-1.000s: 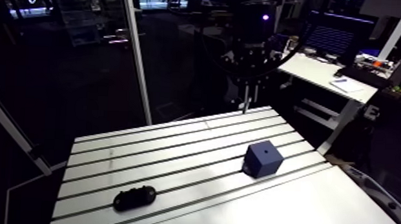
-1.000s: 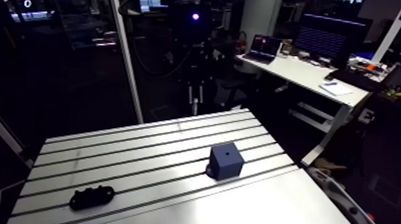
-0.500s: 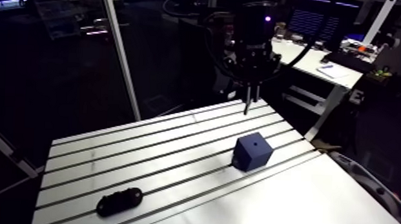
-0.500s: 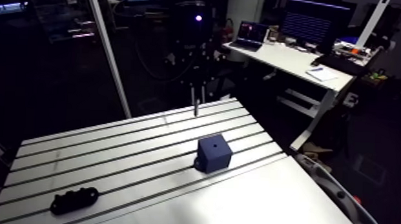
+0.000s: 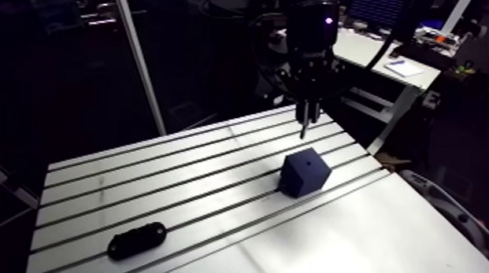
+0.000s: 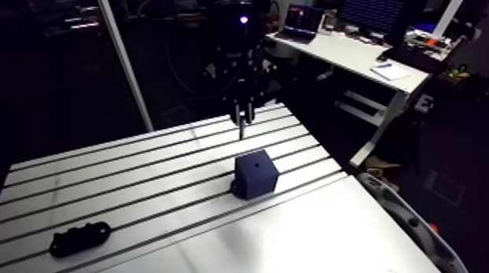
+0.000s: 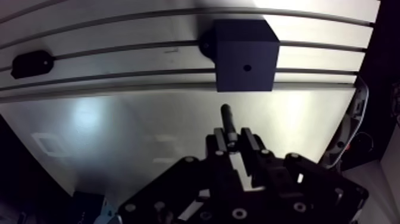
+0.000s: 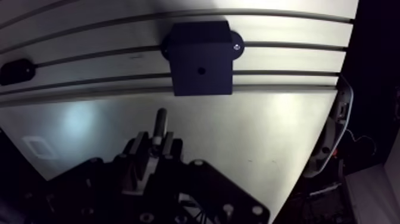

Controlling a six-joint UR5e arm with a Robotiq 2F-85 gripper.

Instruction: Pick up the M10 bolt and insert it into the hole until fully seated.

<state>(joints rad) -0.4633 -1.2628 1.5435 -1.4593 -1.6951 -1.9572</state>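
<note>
Carefully now: alignment is the risk

The tool [image 7: 234, 138] is clamped on the M10 bolt [image 7: 227, 119], shank pointing down, above the worktop [image 7: 119, 122] near the block [image 7: 245, 42], not over it. With 1 small hole [image 7: 247, 67], any offset or tilt would likely stub the tip on the top face and skew the bolt in the grip
</note>
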